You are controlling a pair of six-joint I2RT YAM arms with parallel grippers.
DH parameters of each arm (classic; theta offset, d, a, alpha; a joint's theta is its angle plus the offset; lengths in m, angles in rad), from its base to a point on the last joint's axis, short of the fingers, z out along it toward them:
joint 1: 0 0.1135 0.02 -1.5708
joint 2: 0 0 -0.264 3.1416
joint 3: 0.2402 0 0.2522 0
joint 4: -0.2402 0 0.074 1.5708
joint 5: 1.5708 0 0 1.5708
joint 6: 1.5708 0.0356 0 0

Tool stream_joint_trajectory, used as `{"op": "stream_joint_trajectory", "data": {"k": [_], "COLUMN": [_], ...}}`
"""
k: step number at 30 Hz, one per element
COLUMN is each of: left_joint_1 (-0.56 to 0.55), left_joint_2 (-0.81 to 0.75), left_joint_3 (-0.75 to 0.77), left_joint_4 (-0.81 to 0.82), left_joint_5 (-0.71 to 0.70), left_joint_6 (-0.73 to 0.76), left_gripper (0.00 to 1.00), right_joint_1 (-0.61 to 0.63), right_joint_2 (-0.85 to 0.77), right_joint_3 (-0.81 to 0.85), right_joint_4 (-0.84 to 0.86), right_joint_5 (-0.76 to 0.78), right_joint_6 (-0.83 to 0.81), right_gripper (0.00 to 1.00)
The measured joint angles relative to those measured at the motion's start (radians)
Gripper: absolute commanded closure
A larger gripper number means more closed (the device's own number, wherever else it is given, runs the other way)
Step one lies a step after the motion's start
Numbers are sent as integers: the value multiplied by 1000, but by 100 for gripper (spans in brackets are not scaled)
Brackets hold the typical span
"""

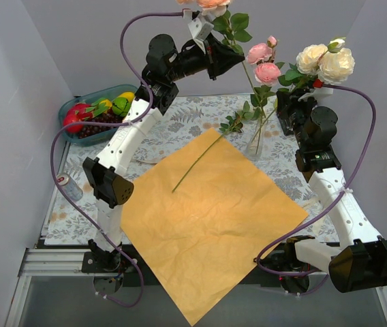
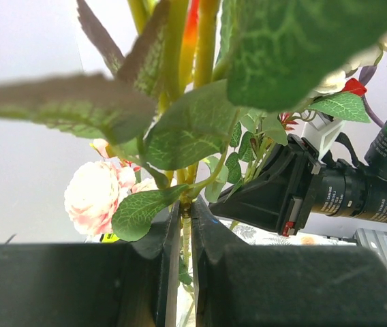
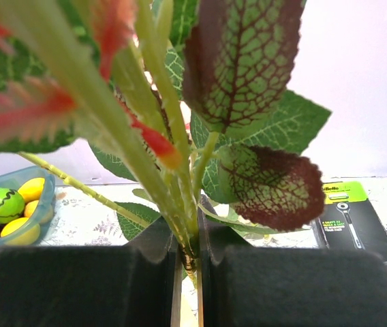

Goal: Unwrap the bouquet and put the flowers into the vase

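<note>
Orange crinkled paper (image 1: 214, 225) lies unfolded flat across a table (image 1: 180, 126) covered in a grey leaf-print cloth, inside pale grey walls (image 1: 16, 82). One loose stem (image 1: 197, 162) rests on the paper. The clear vase (image 1: 255, 146) stands just beyond it, holding pink roses (image 1: 265, 65). The left gripper (image 1: 231, 54) is clamped on a peach rose (image 1: 210, 3) held high; the right gripper (image 1: 299, 88) is clamped on cream roses (image 1: 326, 63). A teal bowl (image 1: 88, 102) sits far left.

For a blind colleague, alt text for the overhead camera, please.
Two robot grippers each hold roses high over a table: the left gripper a peach rose, the right gripper cream roses. Pink roses stand in a glass vase beside flat orange paper.
</note>
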Motion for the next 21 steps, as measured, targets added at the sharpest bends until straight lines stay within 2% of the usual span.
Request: {"op": "stream_joint_trajectory", "data": {"k": [21], "left_joint_1": [17], "left_joint_2": [-38], "left_joint_3": [-11], "left_joint_4": [-40], "left_joint_5": [21], "left_joint_6": [2], "left_gripper": [100], "right_joint_1": [0], "right_joint_2": [2], "right_joint_3": [0], "right_joint_4": [1], "right_joint_5": [1], "right_joint_6": [3], "right_gripper": [99]}}
